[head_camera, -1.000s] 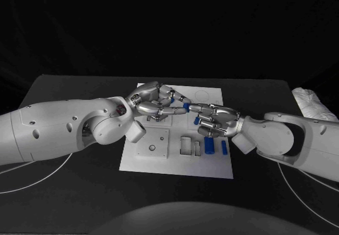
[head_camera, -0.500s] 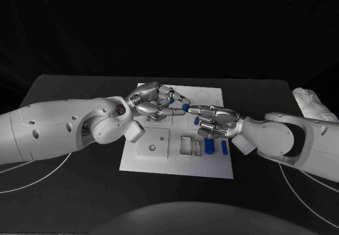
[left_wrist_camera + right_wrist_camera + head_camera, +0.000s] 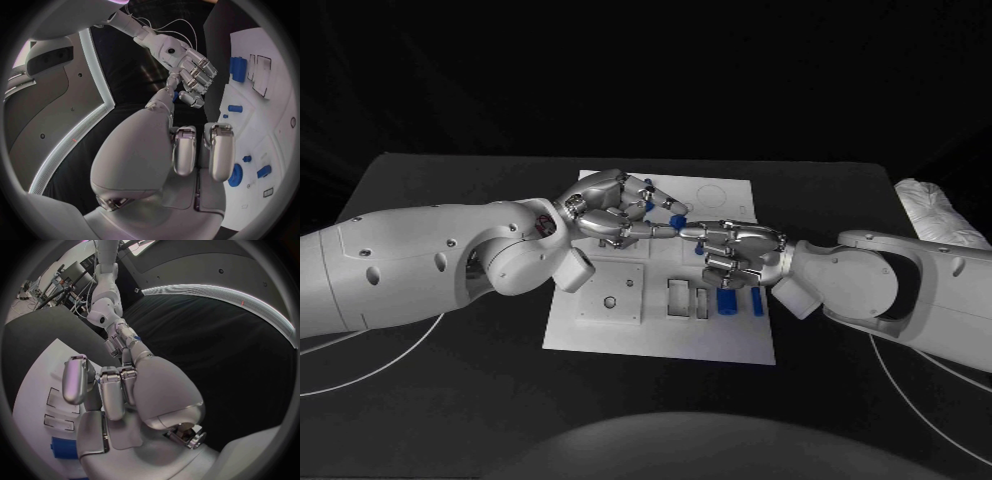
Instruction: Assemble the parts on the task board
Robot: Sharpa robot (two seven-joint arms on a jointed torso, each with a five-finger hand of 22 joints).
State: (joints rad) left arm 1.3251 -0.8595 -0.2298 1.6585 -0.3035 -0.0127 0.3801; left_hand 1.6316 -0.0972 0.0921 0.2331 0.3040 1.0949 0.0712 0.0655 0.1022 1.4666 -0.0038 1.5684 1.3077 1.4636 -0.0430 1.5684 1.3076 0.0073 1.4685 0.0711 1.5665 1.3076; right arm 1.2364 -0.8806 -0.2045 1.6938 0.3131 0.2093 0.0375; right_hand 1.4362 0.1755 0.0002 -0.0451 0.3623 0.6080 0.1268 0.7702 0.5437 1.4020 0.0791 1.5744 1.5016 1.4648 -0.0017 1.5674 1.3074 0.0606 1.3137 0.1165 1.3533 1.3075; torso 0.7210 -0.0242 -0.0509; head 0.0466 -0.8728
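Above the middle of the white task board (image 3: 733,335) my two hands meet fingertip to fingertip. A small blue part (image 3: 678,220) sits pinched between them. My left hand (image 3: 610,212) reaches in over the board's far left, fingers curled, with the part between two fingertips. My right hand (image 3: 736,252) comes from the right, mostly curled, with an extended finger on the part's other side. In the left wrist view the part (image 3: 177,95) lies at the right hand's (image 3: 190,75) fingertips. Two blue parts (image 3: 727,303) (image 3: 757,302) stand in the board near the right hand.
A square inset plate (image 3: 615,292) with small holes and two rectangular slots (image 3: 678,297) lie on the board's front half. More blue parts (image 3: 235,175) (image 3: 237,68) sit on the board. A white bundle (image 3: 935,210) rests at the table's right edge; cables (image 3: 387,350) trail on the left.
My right hand has shifted slightly toward the front and left, covering more of the standing blue part. The fingertips of both hands are still at the small blue part.
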